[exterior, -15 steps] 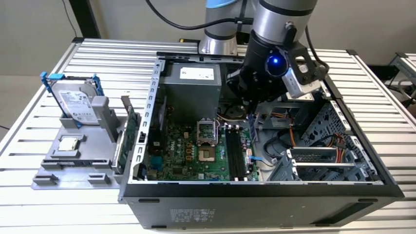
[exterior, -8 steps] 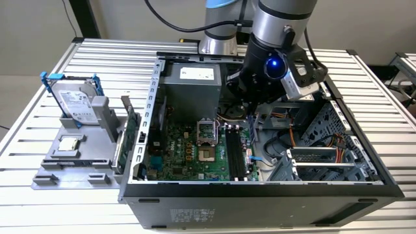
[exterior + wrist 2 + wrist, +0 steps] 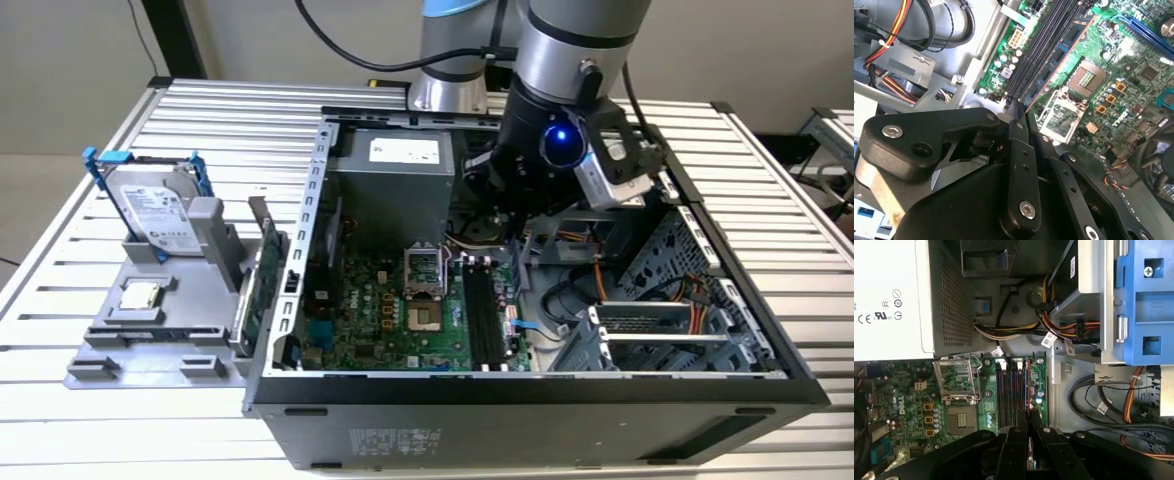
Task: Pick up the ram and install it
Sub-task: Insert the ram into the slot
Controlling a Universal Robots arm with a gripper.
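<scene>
Exterior view shows the ribbed aluminium table (image 3: 80,420) carrying the open steel computer case (image 3: 534,410), laid on its side so the green motherboard (image 3: 387,320) faces up at me. My arm reaches down into the case over the black memory slots (image 3: 483,320). In both wrist views my matte black gripper (image 3: 1024,432) is clamped edge-on upon the ram (image 3: 1051,70), a thin flat stick of dark board, held lengthwise along the slots (image 3: 1009,395) so its lower edge lines up with 1 of them.
</scene>
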